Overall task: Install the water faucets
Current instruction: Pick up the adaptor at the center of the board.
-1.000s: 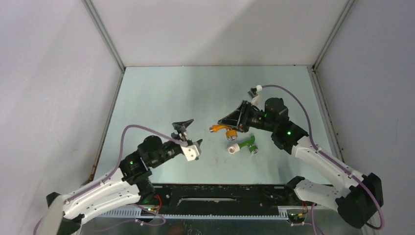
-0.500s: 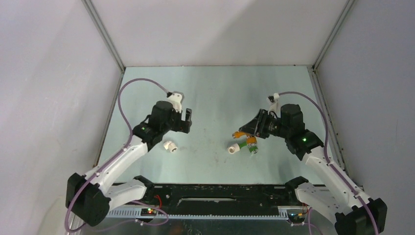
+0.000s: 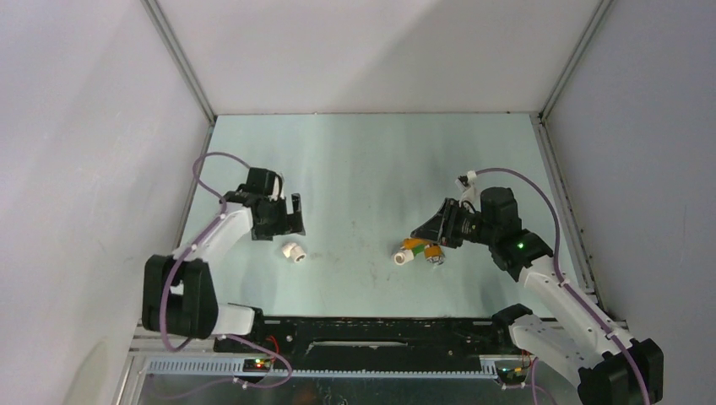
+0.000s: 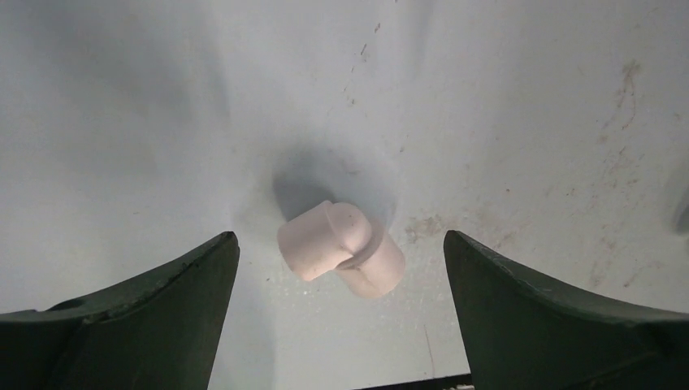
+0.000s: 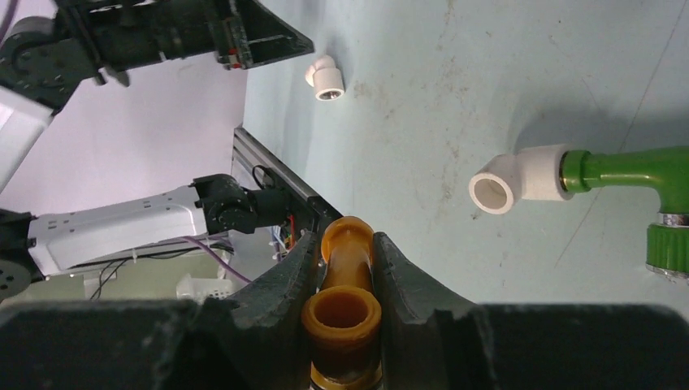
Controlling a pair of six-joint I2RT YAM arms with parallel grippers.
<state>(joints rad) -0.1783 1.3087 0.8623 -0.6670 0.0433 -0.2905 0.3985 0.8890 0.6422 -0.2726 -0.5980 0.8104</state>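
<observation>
My right gripper (image 3: 420, 235) (image 5: 345, 240) is shut on the orange faucet (image 3: 413, 245) (image 5: 344, 313) and holds it well above the table. Its open end faces the wrist camera. The green faucet (image 3: 430, 251) (image 5: 634, 172) lies on the table beside it. Its end is plugged into a white elbow fitting (image 3: 402, 256) (image 5: 517, 179). My left gripper (image 3: 291, 221) (image 4: 340, 238) is open and empty, low over a second loose white elbow fitting (image 3: 293, 251) (image 4: 341, 249). That elbow lies between the jaws, touching neither.
The pale green table (image 3: 363, 160) is walled by grey panels at the back and both sides. A black rail (image 3: 363, 325) runs along its near edge. In the right wrist view the left arm (image 5: 162, 32) shows at the top left, above the loose elbow (image 5: 325, 79).
My left arm has swung left and now hangs over the loose white elbow on the table. My right gripper has carried the orange faucet nearer and lower, beside the green faucet.
</observation>
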